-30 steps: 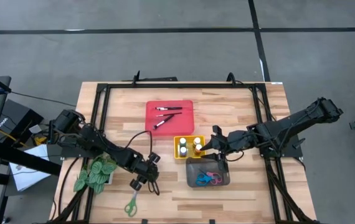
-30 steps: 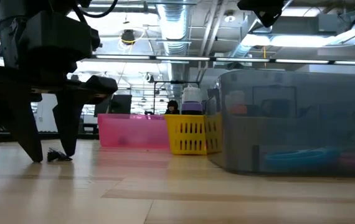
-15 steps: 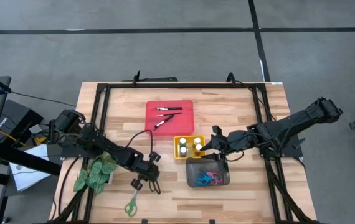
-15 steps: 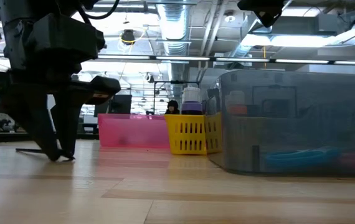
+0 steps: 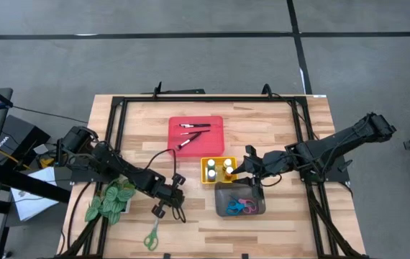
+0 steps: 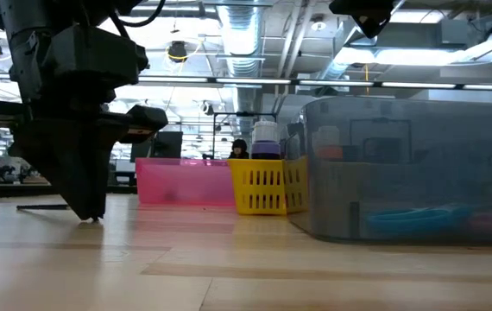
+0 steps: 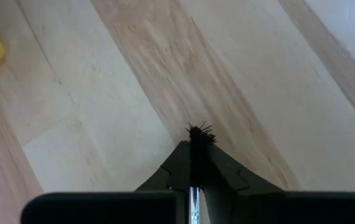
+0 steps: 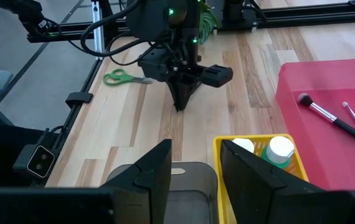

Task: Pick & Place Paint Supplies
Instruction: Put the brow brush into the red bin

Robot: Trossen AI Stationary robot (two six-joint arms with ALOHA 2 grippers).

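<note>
A: Which step is in hand?

B: The grasp of a paintbrush (image 7: 193, 163). The left gripper (image 5: 163, 209) is down at the table (image 5: 284, 223), well out from the red tray (image 5: 216, 126) toward the near edge, and its fingers are pinched together on the brush; the wrist view shows the silver ferrule clamped between them and the dark bristles poking out past the tips.

A: So the brush is off the tray?

B: Yes, it sits in that grip at the bare wood, apart from the red tray, where other brushes (image 5: 190, 133) already lie.

A: And the right gripper (image 8: 195, 163)?

B: It hovers just beside the red tray's near corner, over the yellow basket (image 5: 205, 175) holding paint bottles (image 5: 229, 167). Its fingers stand partly apart and hold nothing.

A: What does the next move call for?

B: I judge a straight lift first, since the tips touch the wood, then a carry to the red tray. The grip is close to the bristle end, so the long handle may swing.

A: Anything left after that?

B: The green scissors (image 5: 151, 235) lie farther from the red tray than the gripper, not yet picked.
</note>
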